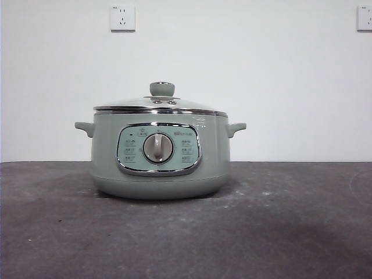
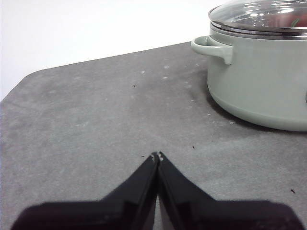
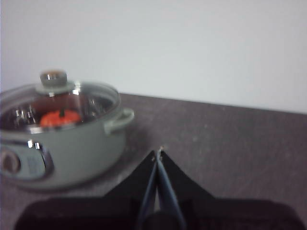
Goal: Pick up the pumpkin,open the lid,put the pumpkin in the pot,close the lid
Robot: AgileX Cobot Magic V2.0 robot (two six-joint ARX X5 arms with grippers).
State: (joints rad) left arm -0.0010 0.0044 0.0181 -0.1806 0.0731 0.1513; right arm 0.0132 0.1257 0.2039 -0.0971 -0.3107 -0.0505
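Observation:
The sage-green pot (image 1: 160, 154) stands in the middle of the dark table with the glass lid (image 1: 160, 103) shut on it, knob (image 1: 162, 89) on top. The orange-red pumpkin (image 3: 60, 118) shows through the glass in the right wrist view, inside the pot (image 3: 62, 148). In the left wrist view the pot (image 2: 261, 81) and the lid (image 2: 261, 14) stand beyond the jaws. My left gripper (image 2: 157, 155) is shut and empty over bare table, off to one side of the pot. My right gripper (image 3: 159, 151) is shut and empty on the other side. Neither arm shows in the front view.
The dark grey table (image 1: 290, 232) runs wide on both sides of the pot. A white wall with two sockets (image 1: 122, 17) stands behind. The table's rounded corner (image 2: 29, 79) shows in the left wrist view.

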